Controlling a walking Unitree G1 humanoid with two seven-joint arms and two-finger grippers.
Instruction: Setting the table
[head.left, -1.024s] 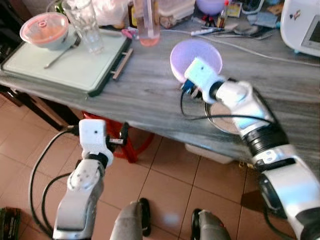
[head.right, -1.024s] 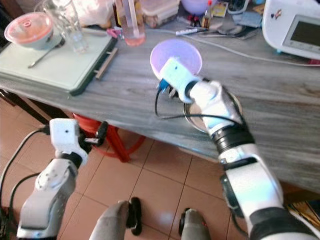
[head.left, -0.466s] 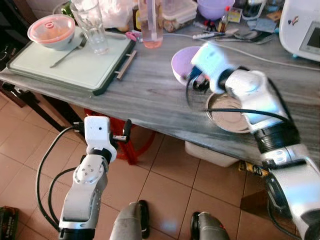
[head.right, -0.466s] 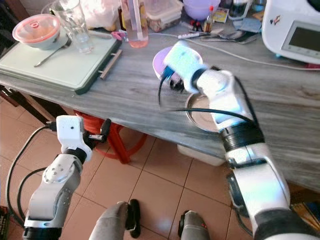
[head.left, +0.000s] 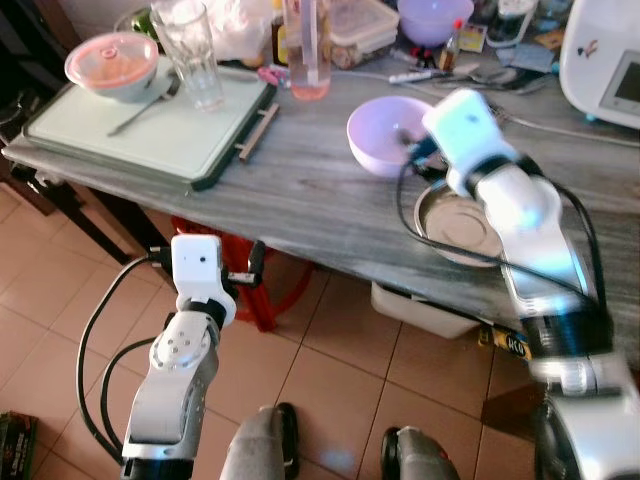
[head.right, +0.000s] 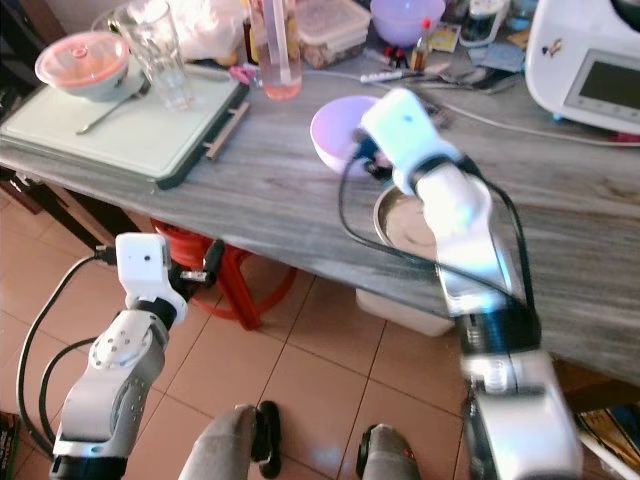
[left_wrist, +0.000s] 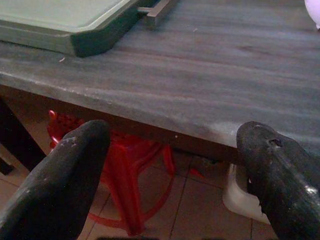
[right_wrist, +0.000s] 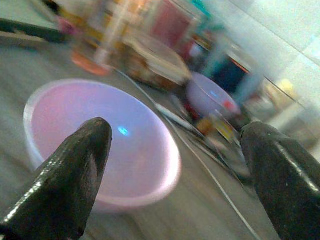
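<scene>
A lilac bowl (head.left: 385, 135) stands empty on the grey wooden table (head.left: 300, 190). Next to it, toward the table's near edge, lies a round metal plate (head.left: 460, 225). My right gripper (right_wrist: 177, 130) hovers at the bowl's right rim above the plate's far edge, open, with the bowl (right_wrist: 100, 145) just ahead between its spread fingers. Its white wrist housing (head.left: 462, 125) hides the fingers in the eye views. My left gripper (left_wrist: 170, 135) hangs open just in front of the table's front edge, holding nothing.
A green tray (head.left: 150, 135) at the table's left carries a pink-lidded bowl (head.left: 112, 65), a spoon (head.left: 140, 105) and a glass (head.left: 198, 55). Bottles, containers and a second purple bowl (head.left: 435, 15) crowd the back. A white appliance (head.left: 605, 60) stands back right. A red stool (head.left: 265, 290) stands under the table.
My right arm has swung to the right, from the bowl's near side to its right rim above the metal plate. The head camera has shifted a little. The left arm hangs as before.
</scene>
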